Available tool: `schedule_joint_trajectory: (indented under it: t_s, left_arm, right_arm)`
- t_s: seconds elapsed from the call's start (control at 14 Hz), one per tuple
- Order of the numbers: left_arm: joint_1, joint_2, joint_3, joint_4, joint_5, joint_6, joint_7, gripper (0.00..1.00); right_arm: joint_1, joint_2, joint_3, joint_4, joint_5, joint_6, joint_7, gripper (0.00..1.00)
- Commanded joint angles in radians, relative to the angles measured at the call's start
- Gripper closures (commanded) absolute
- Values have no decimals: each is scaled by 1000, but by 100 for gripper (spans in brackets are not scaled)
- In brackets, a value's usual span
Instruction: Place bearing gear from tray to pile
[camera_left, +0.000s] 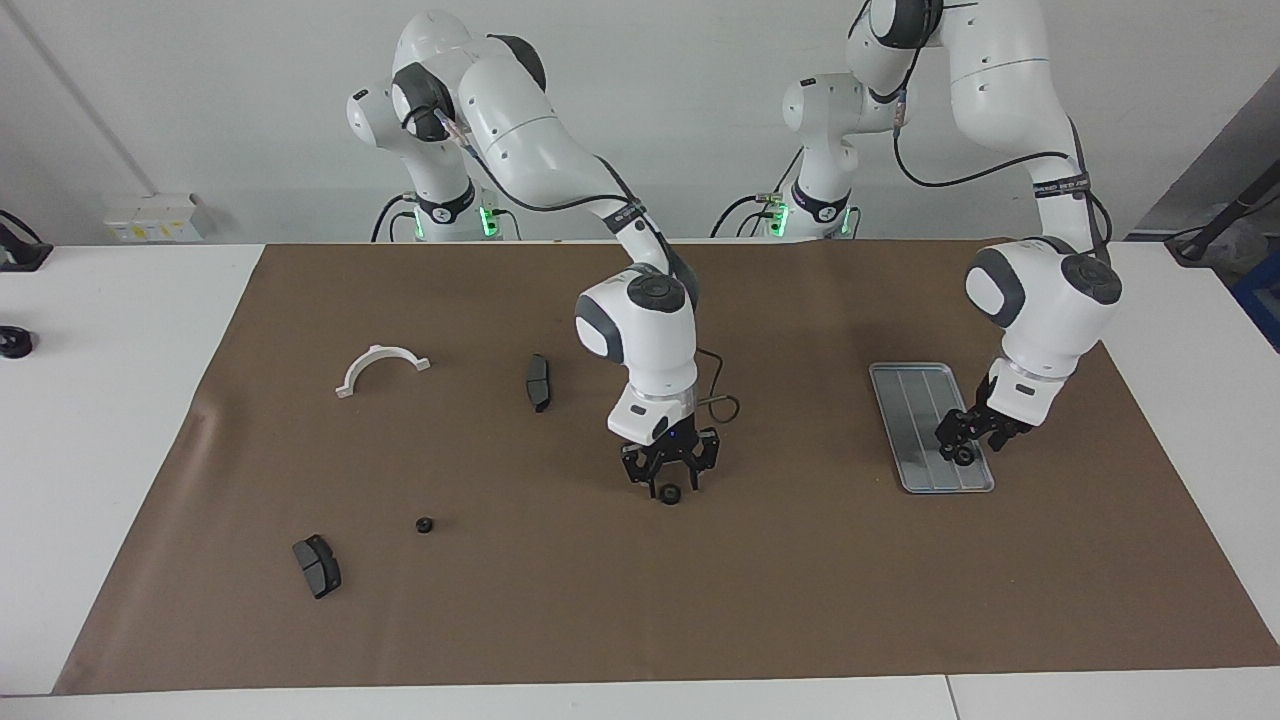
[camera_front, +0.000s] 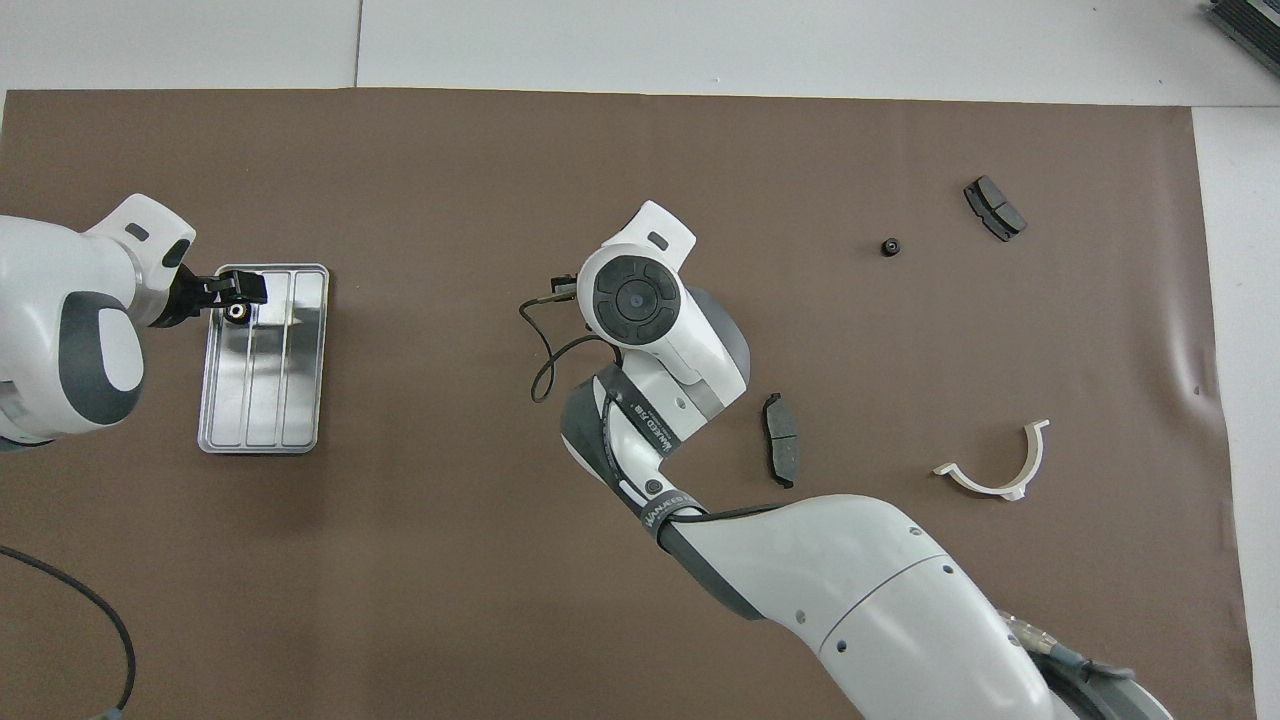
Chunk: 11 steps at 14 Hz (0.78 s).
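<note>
Facing view high across table — overhead opposite, sharing the mat (camera_left: 700, 600).

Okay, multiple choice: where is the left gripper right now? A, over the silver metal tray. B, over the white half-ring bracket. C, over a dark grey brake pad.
A: the left gripper is over the flat silver-grey metal tray, at a small black bearing gear there.
</note>
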Motion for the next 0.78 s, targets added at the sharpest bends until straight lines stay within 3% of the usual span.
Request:
schedule_joint_trajectory:
  t_s: [0.0,0.14,0.36,0.57,0.64,0.71]
  left_arm:
    - [6,-12,-7,-32,14,28,1,26]
    - [6,-12,-6,-38,14,36,1,39]
    - [8,-9,-6,-41,14,62,1,39]
    - [9,-7,-7,-54,14,86,2,39]
    - [11,-6,-7,-64,14,109,1,39]
    - [17,-6,-7,-86,14,149,2,39]
  right_arm:
    - [-5,13,4,12,-29,16,3,38]
    - [-4,17,4,10,-35,16,3,42]
    - [-1,22,4,11,-55,15,4,49]
    - [-2,24,4,12,-56,15,4,78]
    - [-2,22,4,12,-55,7,4,94]
    - [1,22,4,13,-53,-2,6,100]
